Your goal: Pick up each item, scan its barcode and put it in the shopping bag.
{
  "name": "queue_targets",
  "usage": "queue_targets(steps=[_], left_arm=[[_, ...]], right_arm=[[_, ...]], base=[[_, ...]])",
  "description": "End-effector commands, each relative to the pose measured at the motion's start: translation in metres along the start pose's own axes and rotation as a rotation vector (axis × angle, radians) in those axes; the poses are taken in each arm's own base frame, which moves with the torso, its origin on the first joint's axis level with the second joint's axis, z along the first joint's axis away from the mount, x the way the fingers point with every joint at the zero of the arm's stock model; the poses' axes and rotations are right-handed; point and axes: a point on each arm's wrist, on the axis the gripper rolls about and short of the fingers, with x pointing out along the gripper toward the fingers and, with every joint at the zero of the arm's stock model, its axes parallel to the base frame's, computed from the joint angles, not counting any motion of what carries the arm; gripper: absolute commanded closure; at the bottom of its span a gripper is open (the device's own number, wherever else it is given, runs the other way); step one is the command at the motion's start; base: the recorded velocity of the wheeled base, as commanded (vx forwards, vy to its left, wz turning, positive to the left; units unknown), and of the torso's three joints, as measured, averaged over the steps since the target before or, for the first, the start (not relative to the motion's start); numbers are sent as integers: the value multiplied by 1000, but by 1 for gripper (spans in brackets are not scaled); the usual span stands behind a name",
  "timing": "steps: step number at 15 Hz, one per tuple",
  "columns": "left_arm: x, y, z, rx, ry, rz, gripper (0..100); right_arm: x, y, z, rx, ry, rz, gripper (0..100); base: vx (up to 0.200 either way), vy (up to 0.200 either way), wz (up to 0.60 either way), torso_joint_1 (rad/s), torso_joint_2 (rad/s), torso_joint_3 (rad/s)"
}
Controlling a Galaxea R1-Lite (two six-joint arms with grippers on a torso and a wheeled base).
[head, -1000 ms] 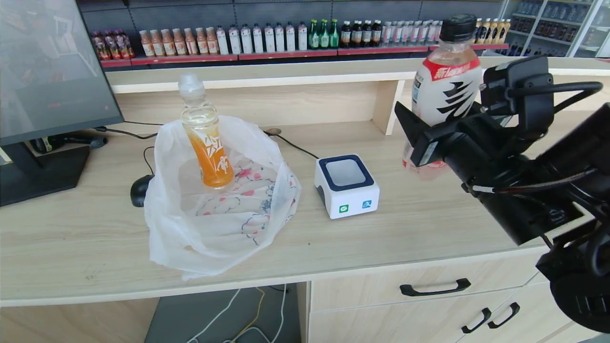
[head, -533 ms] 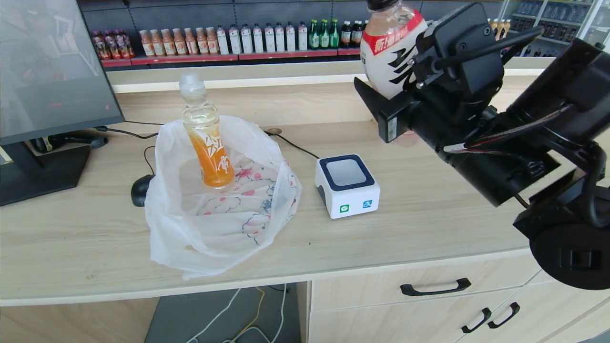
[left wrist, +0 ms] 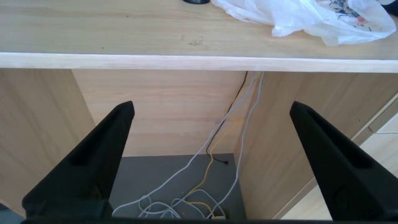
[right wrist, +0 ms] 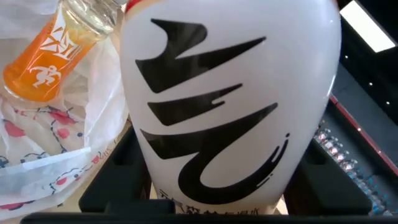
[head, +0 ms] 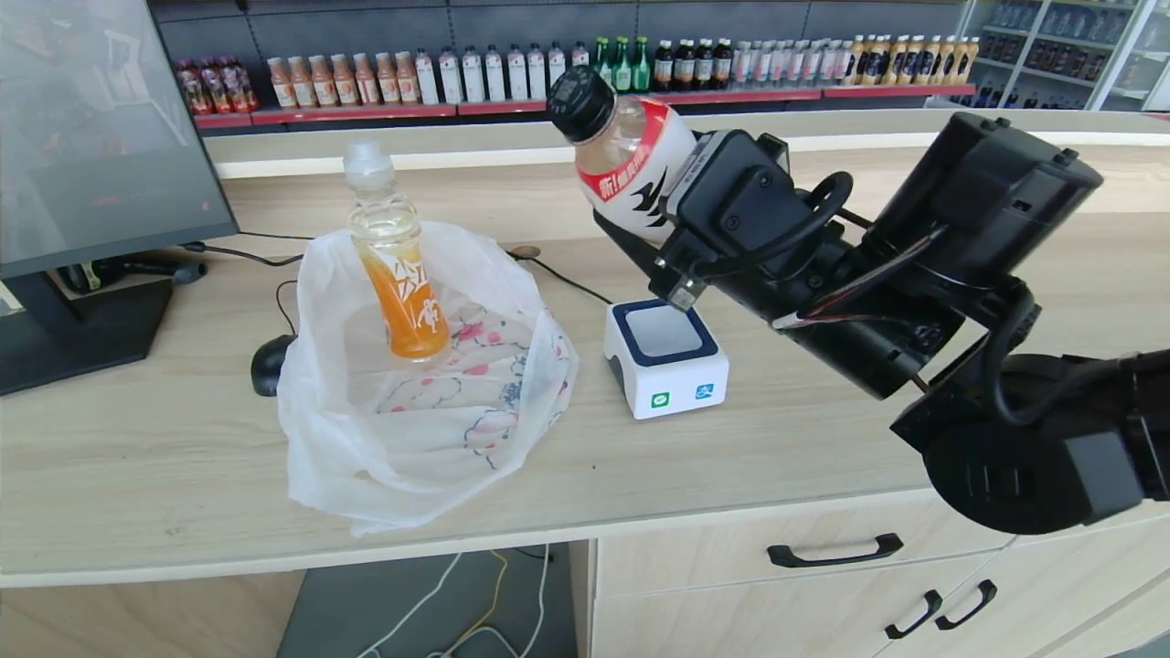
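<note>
My right gripper (head: 660,228) is shut on a white-labelled bottle (head: 631,164) with a black cap, tilted to the left in the air just above the white scanner box (head: 664,357). The same white bottle (right wrist: 230,106) looms close in the right wrist view. An orange drink bottle (head: 395,265) stands upright inside the open white shopping bag (head: 420,393) on the counter, left of the scanner; the orange bottle (right wrist: 59,46) and the bag (right wrist: 56,155) also appear beyond the held bottle. My left gripper (left wrist: 211,168) hangs open below the counter's front edge, facing cables.
A monitor (head: 101,137) on a black stand occupies the counter's left end, with a black mouse (head: 271,364) and cables beside the bag. A raised wooden ledge (head: 494,146) runs along the back. Drawers with black handles (head: 834,554) sit below at the right.
My right arm has swung left with the white bottle, tipping it from upright to slanted over the scanner. The bag and orange bottle have stayed put.
</note>
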Motion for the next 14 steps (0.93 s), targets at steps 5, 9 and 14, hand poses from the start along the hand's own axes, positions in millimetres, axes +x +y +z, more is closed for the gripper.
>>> queue_targets(steps=[5, 9, 14], left_arm=[[0, 0, 0, -1, -1, 1, 0], [0, 0, 0, -1, -1, 2, 0], [0, 0, 0, 1, -1, 1, 0]], right_arm=[[7, 27, -28, -80, -22, 120, 100], [6, 25, -40, -115, -50, 151, 100], [2, 18, -57, -144, -50, 193, 100]], base=[[0, 0, 0, 0, 0, 0], [0, 0, 0, 0, 0, 0], [0, 0, 0, 0, 0, 0]])
